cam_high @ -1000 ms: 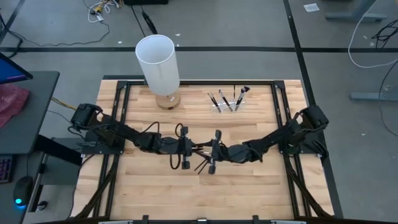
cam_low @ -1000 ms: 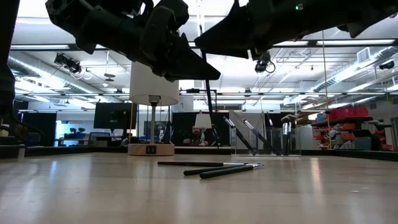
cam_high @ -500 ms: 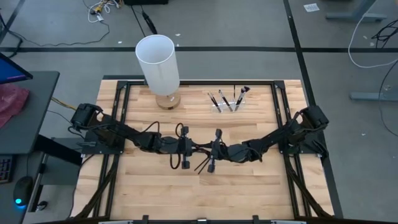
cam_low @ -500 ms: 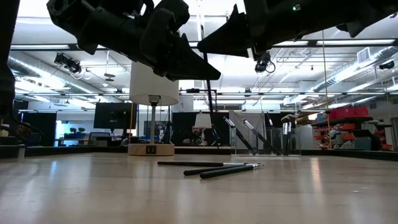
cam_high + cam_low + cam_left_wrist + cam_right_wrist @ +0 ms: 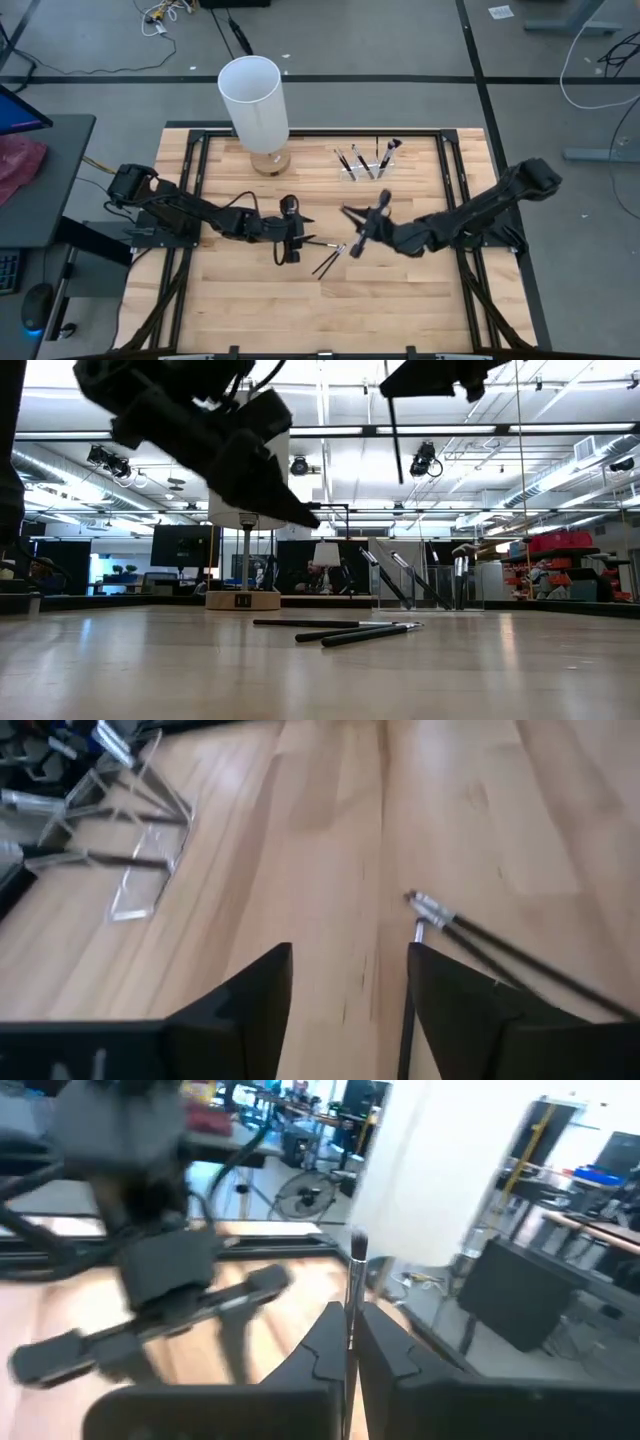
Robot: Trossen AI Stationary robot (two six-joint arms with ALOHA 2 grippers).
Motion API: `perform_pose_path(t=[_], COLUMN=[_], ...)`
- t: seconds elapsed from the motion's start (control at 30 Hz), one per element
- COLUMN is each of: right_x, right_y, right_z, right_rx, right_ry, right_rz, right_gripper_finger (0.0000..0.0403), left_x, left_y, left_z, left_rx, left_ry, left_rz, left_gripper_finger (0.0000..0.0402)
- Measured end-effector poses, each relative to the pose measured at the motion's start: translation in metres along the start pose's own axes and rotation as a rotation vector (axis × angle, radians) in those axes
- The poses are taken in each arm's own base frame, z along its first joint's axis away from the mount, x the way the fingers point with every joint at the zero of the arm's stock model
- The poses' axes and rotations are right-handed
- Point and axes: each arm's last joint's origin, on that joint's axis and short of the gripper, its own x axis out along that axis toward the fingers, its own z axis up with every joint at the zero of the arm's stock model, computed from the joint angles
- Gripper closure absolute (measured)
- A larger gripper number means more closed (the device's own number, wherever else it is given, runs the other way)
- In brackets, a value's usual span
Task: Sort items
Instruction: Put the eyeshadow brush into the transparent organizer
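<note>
— fingers first: what has the right gripper (image 5: 362, 229) got?

— its fingers (image 5: 392, 1355) are closed on one thin brush (image 5: 352, 1295), pinched near the bristle end, with the silver ferrule right at the tips. it hangs above the middle of the worktop (image 5: 400, 310), right of the loose pile.

— and the left gripper (image 5: 291, 235)?

— its fingers (image 5: 240, 1005) are parted with nothing between them, low over the wood just left of the loose brushes (image 5: 330, 258), which lie touching one another near the centre.

— what could go wrong?

— i'd judge the grip the weak spot. the brush is slim and held at one small place, so a quick swing toward the far side could let it pivot or slide out. the two grippers are also near each other, so a careless move could knock the free one into the pile and roll the sticks away.

— anything at the drop-off?

— the clear holder (image 5: 364, 166) on the far side, right of centre, already has several brushes (image 5: 358, 161) leaning in it at crossing angles. a new one coming in tilted could catch on those or tip the light holder.

— other containers?

— the tall white cylinder (image 5: 255, 102) stands at the far left on its small base. its open top shows white from above; i see nothing in it.
</note>
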Motion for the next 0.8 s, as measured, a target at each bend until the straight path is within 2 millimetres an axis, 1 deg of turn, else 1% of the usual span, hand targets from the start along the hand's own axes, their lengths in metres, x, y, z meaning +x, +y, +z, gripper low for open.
perform_pose_path(t=[0.1,0.2,0.3,0.43,0.53,0.6,0.7,0.8], right_x=[-0.003,0.004,0.021,0.049,0.065,0.071,0.075,0.072], right_y=[-0.020,-0.042,-0.065,-0.103,-0.132,-0.150,-0.171,-0.184], right_z=[0.010,0.013,0.010,-0.001,-0.013,-0.026,-0.055,-0.080], right_rx=[0.001,-0.005,0.007,0.043,0.093,0.136,0.224,0.305], right_ry=[0.003,0.029,0.068,0.132,0.179,0.188,0.199,0.221], right_rz=[-0.030,-0.074,-0.083,-0.105,-0.137,-0.167,-0.183,-0.243], right_gripper_finger=[0.0396,0.0396,0.0396,0.0396,0.0396,0.0396,0.0396,0.0396], left_x=[-0.002,-0.006,-0.011,-0.018,-0.020,-0.021,-0.022,-0.023], left_y=[0.001,0.003,0.006,0.006,0.004,0.001,-0.001,-0.003], left_z=[-0.017,-0.030,-0.041,-0.048,-0.050,-0.049,-0.050,-0.050], left_rx=[-0.037,-0.101,-0.163,-0.213,-0.212,-0.208,-0.203,-0.201], left_ry=[-0.023,-0.105,-0.182,-0.254,-0.259,-0.260,-0.261,-0.261], left_rz=[0.015,0.013,0.009,-0.006,-0.017,-0.027,-0.037,-0.043], left_gripper_finger=[0.0197,0.0203,0.0210,0.0216,0.0216,0.0216,0.0216,0.0216])
